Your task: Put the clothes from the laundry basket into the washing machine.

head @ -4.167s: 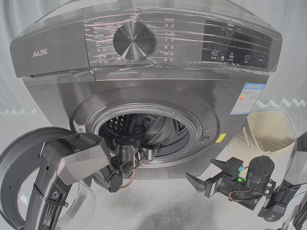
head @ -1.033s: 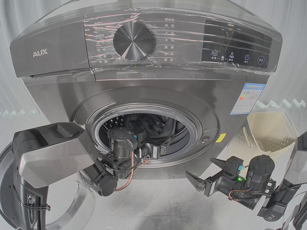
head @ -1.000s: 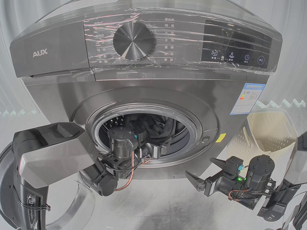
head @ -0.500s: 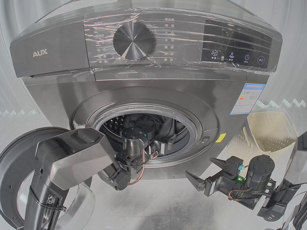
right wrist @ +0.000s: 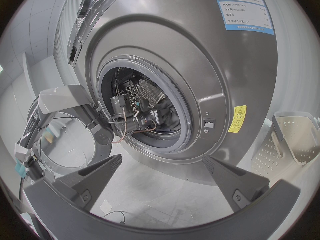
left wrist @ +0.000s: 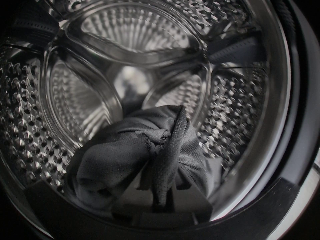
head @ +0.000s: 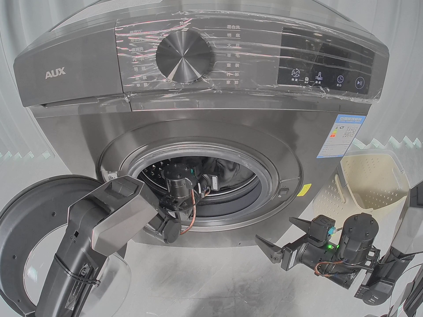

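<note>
Your left gripper (head: 213,182) is inside the washing machine (head: 220,124) drum with the dark garment (left wrist: 133,157), jaws closed on it; your right gripper (head: 275,230) hangs outside, jaws released, left of the laundry basket (head: 374,177)

The washing machine (head: 88,128) is brushed silver-grey. Its dial (head: 184,57) is brighter steel with a radial sheen, and the panel (head: 326,62) at 2 o'clock is black with white icons. The drum (left wrist: 30,117) is shiny steel, dimpled in rows. The garment (left wrist: 133,157) is charcoal with a fine mesh weave. At 4 o'clock from the drum is a yellow sticker (head: 303,189). The laundry basket (head: 374,177) is cream, pierced with small stars. The right gripper (right wrist: 160,159) is black.
</note>
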Motion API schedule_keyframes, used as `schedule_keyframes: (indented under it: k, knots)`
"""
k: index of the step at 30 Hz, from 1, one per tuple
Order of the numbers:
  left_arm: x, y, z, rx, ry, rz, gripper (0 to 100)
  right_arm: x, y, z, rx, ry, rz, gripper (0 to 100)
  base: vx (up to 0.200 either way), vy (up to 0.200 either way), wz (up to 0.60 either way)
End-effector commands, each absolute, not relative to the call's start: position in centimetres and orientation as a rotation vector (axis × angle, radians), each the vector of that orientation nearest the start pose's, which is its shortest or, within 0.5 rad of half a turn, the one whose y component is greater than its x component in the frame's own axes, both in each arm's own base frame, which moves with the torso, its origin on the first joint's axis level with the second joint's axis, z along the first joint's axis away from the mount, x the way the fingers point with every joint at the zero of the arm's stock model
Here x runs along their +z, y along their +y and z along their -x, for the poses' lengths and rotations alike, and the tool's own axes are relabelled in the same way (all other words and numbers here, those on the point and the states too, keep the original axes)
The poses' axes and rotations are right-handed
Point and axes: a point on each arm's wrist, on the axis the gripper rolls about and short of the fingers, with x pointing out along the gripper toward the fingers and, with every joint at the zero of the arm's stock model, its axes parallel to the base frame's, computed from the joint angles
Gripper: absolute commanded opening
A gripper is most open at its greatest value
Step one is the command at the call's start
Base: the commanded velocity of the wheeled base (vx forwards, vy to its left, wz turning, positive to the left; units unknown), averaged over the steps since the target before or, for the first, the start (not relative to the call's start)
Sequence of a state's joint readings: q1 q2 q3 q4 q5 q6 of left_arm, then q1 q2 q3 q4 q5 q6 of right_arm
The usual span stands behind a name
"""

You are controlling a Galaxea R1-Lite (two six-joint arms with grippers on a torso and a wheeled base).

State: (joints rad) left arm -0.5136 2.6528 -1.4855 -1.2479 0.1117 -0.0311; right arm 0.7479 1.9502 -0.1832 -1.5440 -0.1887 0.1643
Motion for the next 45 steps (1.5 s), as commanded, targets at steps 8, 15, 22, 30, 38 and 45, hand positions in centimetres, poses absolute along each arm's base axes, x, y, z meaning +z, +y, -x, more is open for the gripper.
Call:
schedule_keyframes:
  k: [8,15,22,30,38,45]
  knots:
    - [2.1,-22.2,-48.5,-0.268,-0.177,0.097,0,7.0,16.8,-18.7,0.539,0.248,-0.058,100,0.000,0.000,0.00]
    - [0.7,-22.3,-48.5,-0.269,-0.150,0.087,0,6.9,16.8,-18.7,0.539,0.249,-0.058,100,0.000,0.000,0.00]
    - [1.3,-22.3,-48.2,-0.273,-0.156,0.090,100,6.9,16.8,-18.7,0.539,0.249,-0.058,100,0.000,0.000,0.00]
    - [4.1,-22.2,-45.3,-0.307,-0.123,0.094,100,6.9,16.7,-18.6,0.538,0.251,-0.057,100,0.000,0.000,0.00]
    - [7.6,-22.2,-40.7,-0.390,-0.081,0.081,100,6.9,16.7,-18.7,0.537,0.250,-0.056,100,0.000,0.000,0.00]
    - [9.1,-23.5,-36.6,-0.462,-0.066,0.081,100,7.1,16.7,-18.6,0.538,0.245,-0.058,100,0.000,0.000,0.00]
